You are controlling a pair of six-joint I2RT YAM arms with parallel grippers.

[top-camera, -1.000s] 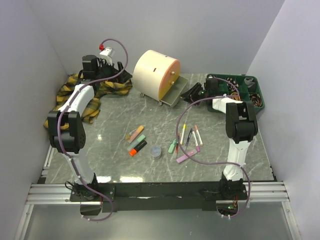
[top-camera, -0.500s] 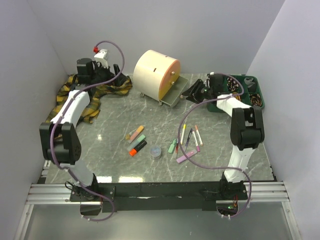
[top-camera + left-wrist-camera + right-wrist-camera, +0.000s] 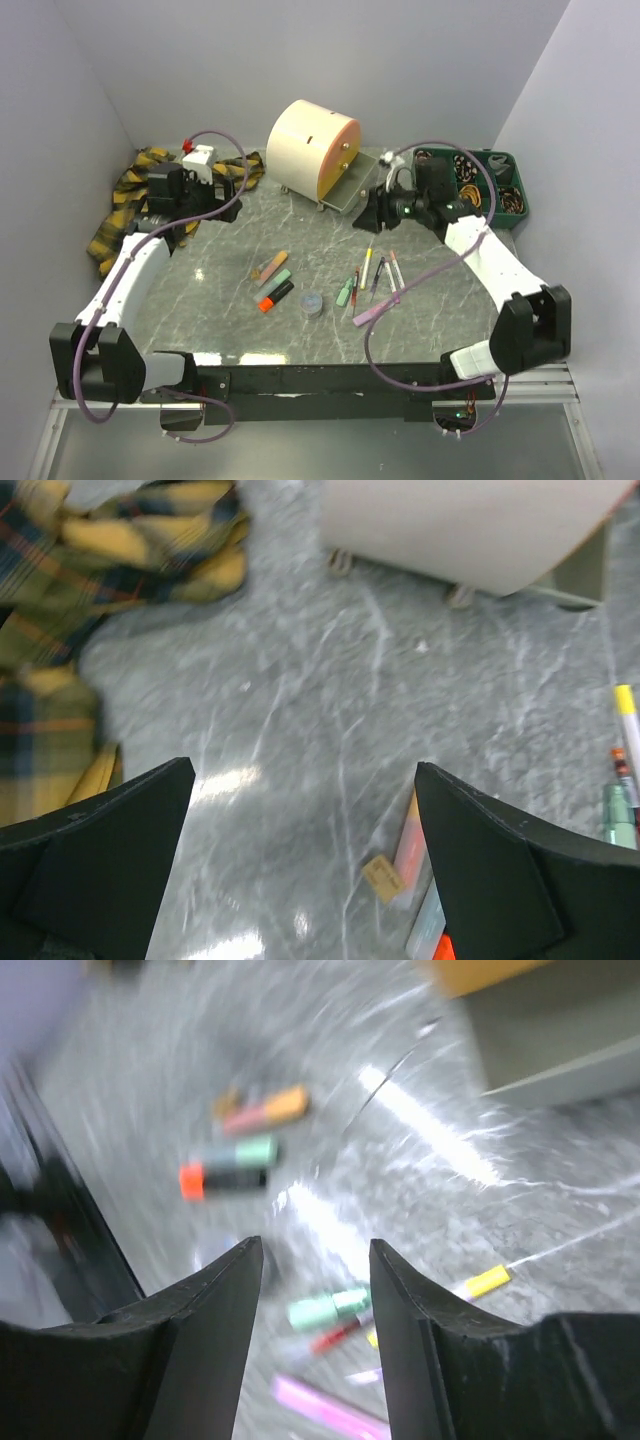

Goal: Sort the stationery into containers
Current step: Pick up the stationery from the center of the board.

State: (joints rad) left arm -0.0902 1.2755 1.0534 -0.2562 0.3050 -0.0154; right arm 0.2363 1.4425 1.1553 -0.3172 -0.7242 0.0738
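Note:
The cream cabinet (image 3: pixel 308 145) stands at the back with its drawer (image 3: pixel 348 190) pulled open. The dark green tray (image 3: pixel 498 154) is at the back right. On the marble lie an orange highlighter (image 3: pixel 272 264), a green one (image 3: pixel 277 280), a black-and-red one (image 3: pixel 276 296), a grey tin (image 3: pixel 312 304), a small green highlighter (image 3: pixel 345 292), thin pens (image 3: pixel 368 265) and a pink highlighter (image 3: pixel 372 312). My left gripper (image 3: pixel 222 183) is open and empty above bare marble; its view shows the orange highlighter (image 3: pixel 410 845) ahead. My right gripper (image 3: pixel 372 210) is open and empty beside the drawer, above the pens (image 3: pixel 487 1282).
The yellow-black plaid cloth (image 3: pixel 125 195) lies at the back left, also in the left wrist view (image 3: pixel 90 590). Coiled bands fill some tray compartments (image 3: pixel 465 165). Grey walls close in the table on three sides. A small tan tag (image 3: pixel 383 877) lies by the orange highlighter.
Both arms have swung in from the back. The left gripper moved toward the front over the marble. The right gripper moved toward the front, next to the drawer.

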